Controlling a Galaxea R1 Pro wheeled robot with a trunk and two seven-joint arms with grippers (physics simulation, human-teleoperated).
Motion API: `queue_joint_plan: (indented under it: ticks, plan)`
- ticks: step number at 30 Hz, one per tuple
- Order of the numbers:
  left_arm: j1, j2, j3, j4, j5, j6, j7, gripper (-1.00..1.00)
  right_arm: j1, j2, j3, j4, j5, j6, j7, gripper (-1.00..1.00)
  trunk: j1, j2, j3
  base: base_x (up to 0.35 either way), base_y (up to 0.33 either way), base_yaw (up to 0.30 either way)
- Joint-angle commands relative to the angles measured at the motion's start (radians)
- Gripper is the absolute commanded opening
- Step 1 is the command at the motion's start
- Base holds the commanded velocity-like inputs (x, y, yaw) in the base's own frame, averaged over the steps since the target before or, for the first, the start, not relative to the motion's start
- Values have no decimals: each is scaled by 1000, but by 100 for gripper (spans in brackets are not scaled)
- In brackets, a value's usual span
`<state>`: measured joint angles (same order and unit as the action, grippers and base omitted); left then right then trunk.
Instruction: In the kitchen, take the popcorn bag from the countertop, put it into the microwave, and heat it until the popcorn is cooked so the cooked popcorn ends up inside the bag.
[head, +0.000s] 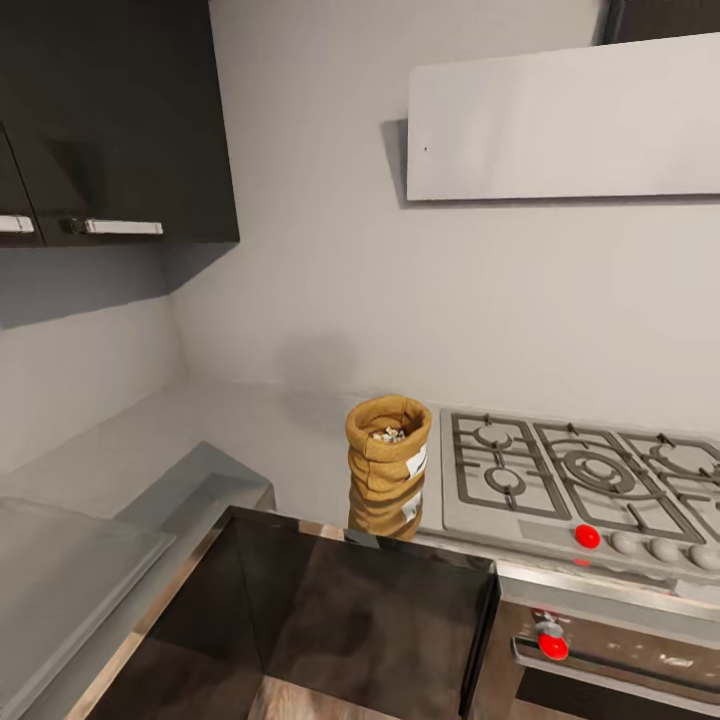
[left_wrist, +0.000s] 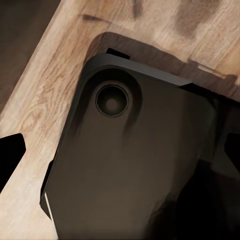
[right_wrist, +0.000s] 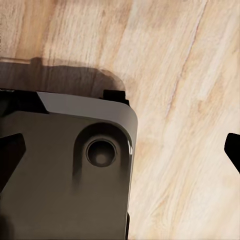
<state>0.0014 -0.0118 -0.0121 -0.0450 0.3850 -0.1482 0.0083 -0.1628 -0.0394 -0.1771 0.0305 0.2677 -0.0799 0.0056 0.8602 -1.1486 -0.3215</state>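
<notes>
Both arms hang low above the wooden floor; each gripper's state is impossible to tell. The popcorn bag stands upright on the bench beside the hob.

We are in a home kitchen: a gas hob set in the surface, dark wall cabinets, an oven below.

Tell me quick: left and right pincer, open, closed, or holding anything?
Left pincer: cannot be told; its wrist camera looks down at the robot's dark base and wooden floor.
Right pincer: cannot be told either.
</notes>
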Motion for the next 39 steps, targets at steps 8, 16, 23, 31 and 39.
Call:
queue_joint_plan:
  ticks: [8,16,23,31,39]
  plan:
    - [0,1,-2,-1,12,-2,1,100,-1,-1,-8,3,8,-6,1,100,-15,28,12,0,0,0]
    - [0,1,0,-1,15,-2,1,100,-1,-9,-3,0,19,-2,-3,100,-15,28,12,0,0,0]
    - [0,1,1,-1,17,-2,1,100,-1,4,-3,-129,23,29,-3,100,-15,28,12,0,0,0]
    - [0,0,-3,-1,6,-1,0,100,-1,44,120,-682,27,429,119,100,-15,28,12,0,0,0]
    - [0,1,-3,-1,6,0,-1,100,-1,57,274,-1190,18,816,223,100,-15,28,12,0,0,0]
